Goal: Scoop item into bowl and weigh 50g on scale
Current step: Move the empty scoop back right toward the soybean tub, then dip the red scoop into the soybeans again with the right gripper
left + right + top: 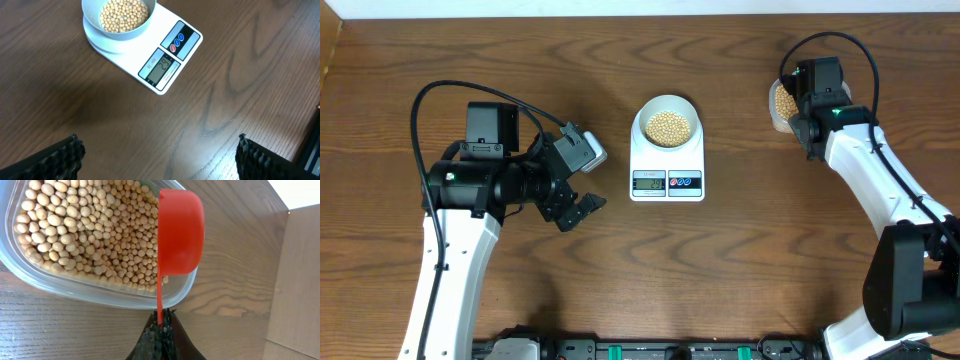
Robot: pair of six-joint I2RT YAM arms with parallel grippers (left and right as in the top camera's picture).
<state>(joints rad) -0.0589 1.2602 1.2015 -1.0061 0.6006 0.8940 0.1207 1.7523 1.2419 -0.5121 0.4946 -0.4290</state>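
Two grippers: left gripper point(578, 210) jaws wide, empty, above table point(740, 280) at 8 o'clock of scale point(667, 182). Right gripper point(161, 330) clamped on red scoop point(180, 232) handle, over clear tub point(100, 294) of beans point(90, 230), 2 o'clock of scale. Bowl point(120, 36) with beans sits on scale.

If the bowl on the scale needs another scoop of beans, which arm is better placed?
Right. The right gripper is shut on the red scoop by its handle, at the beans in the clear tub. The left gripper is open and empty, over the table beside the scale.
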